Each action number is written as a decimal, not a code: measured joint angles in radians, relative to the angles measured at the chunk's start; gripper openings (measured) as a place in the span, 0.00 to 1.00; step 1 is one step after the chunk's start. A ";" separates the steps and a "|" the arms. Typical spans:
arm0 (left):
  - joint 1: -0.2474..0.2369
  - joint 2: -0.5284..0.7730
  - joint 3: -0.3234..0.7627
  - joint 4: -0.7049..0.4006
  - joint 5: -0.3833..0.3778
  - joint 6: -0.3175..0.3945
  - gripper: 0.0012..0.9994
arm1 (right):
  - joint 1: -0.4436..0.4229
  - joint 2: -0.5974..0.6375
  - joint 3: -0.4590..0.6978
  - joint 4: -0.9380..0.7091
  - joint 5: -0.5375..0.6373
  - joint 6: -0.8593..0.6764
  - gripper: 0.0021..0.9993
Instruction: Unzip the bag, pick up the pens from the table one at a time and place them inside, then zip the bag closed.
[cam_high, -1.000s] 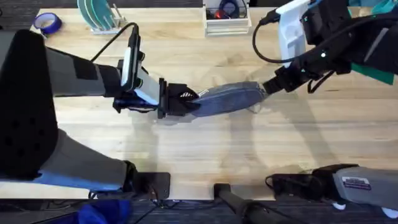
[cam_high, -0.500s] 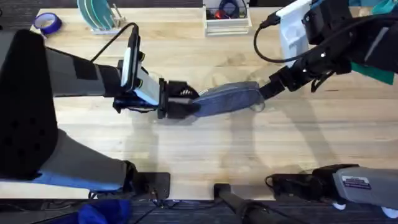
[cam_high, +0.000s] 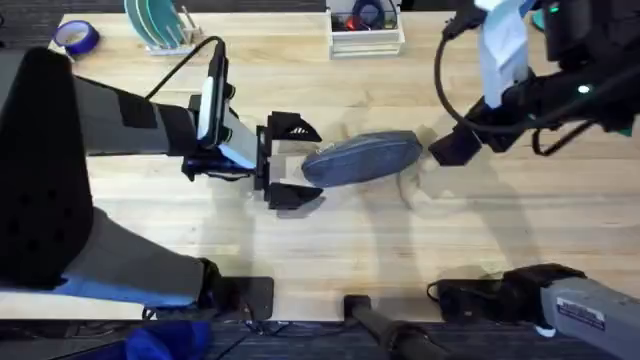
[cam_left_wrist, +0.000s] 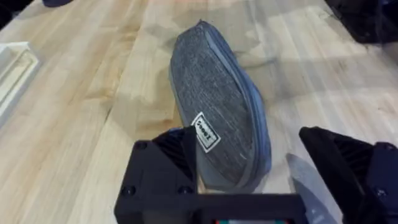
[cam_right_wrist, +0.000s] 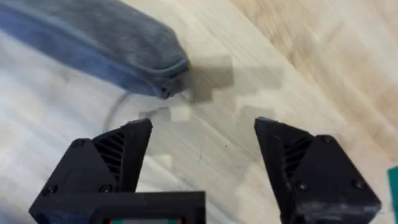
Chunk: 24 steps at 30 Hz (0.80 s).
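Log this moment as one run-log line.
left gripper: open, at bag end, not holding | right gripper: open, off other end | bag: lying on table | zipper state: cannot tell

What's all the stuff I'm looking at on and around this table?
bag: one, grey-blue, lying mid-table, white label near one end.
table: one, light wood planks.
tape roll: one, blue, far left corner.
rack of plates: one, teal plates, far left edge.
white tray: one, far edge at centre, holding small items.
left end effector: one, black, open, just left of the bag.
right end effector: one, black, open, just right of the bag.
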 joint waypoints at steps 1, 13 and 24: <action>0.000 0.000 0.000 0.005 0.001 0.001 1.00 | 0.000 -0.016 0.000 -0.009 -0.014 -0.024 1.00; 0.000 0.000 0.160 -0.264 0.001 -0.022 1.00 | 0.000 -0.195 0.000 -0.099 -0.174 -0.251 1.00; -0.001 -0.123 0.410 -0.574 -0.119 -0.035 1.00 | 0.000 -0.297 0.001 -0.268 -0.193 -0.293 1.00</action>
